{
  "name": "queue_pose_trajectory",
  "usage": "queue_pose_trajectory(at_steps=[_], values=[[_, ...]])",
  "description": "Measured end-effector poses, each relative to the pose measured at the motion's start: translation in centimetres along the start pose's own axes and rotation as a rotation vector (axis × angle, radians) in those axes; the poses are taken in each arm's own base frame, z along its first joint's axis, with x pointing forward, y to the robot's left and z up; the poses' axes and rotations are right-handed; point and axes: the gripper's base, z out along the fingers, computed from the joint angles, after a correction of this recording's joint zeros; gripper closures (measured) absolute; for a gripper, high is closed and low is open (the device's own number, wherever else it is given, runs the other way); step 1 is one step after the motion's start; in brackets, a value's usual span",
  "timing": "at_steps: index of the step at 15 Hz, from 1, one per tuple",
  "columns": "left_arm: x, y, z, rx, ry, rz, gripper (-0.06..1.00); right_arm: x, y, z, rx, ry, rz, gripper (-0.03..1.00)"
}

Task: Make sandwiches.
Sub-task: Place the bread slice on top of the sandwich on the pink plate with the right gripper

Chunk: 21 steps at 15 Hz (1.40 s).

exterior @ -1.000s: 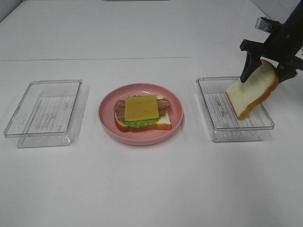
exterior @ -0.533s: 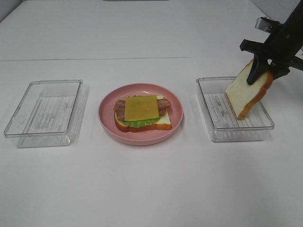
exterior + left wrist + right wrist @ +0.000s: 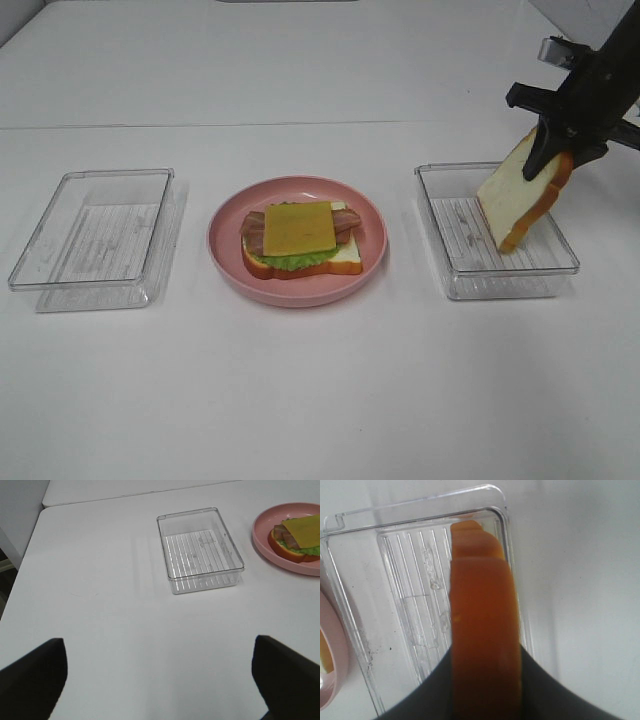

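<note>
Right wrist view shows the bread slice (image 3: 482,625) edge-on, clamped by the right gripper (image 3: 562,145), tilted over the right tray (image 3: 440,262). On the pink plate (image 3: 225,250) sits the open sandwich (image 3: 298,238), cheese uppermost. Left gripper (image 3: 157,677) spread wide over bare table (image 3: 320,390); left tray (image 3: 172,587) holds nothing.

Two clear plastic trays on the white surface (image 3: 320,400): one left (image 3: 92,240), one right (image 3: 495,232). One pink plate (image 3: 297,240). Two bread slices: one under the fillings (image 3: 345,258), one tilted in the right gripper (image 3: 550,160), labelled top slice (image 3: 515,200). One cheese slice (image 3: 298,226).
</note>
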Motion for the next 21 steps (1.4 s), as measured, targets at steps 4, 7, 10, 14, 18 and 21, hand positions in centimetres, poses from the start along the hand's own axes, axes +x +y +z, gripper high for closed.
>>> queue_pose_trajectory(at_steps=[4, 7, 10, 14, 18, 21], values=[[0.0, 0.0, 0.0, 0.0, 0.0, 0.0, 0.03, 0.3, 0.2, -0.6, -0.001, 0.007, -0.004, 0.73], [0.0, 0.0, 0.0, 0.0, 0.0, 0.0, 0.03, 0.9, 1.0, -3.1, -0.025, -0.049, -0.015, 0.73], [0.0, 0.0, 0.0, 0.0, 0.0, 0.0, 0.03, 1.8, 2.0, -5.9, -0.062, -0.105, -0.028, 0.73], [0.0, 0.0, 0.0, 0.0, 0.0, 0.0, 0.03, 4.3, 4.0, -9.7, -0.192, -0.177, -0.081, 0.73], [0.0, 0.0, 0.0, 0.0, 0.0, 0.0, 0.03, 8.6, 5.3, -10.0, -0.389, -0.196, -0.132, 0.73], [0.0, 0.0, 0.0, 0.0, 0.0, 0.0, 0.03, 10.5, 5.9, -9.5, -0.516, -0.198, -0.166, 0.73]])
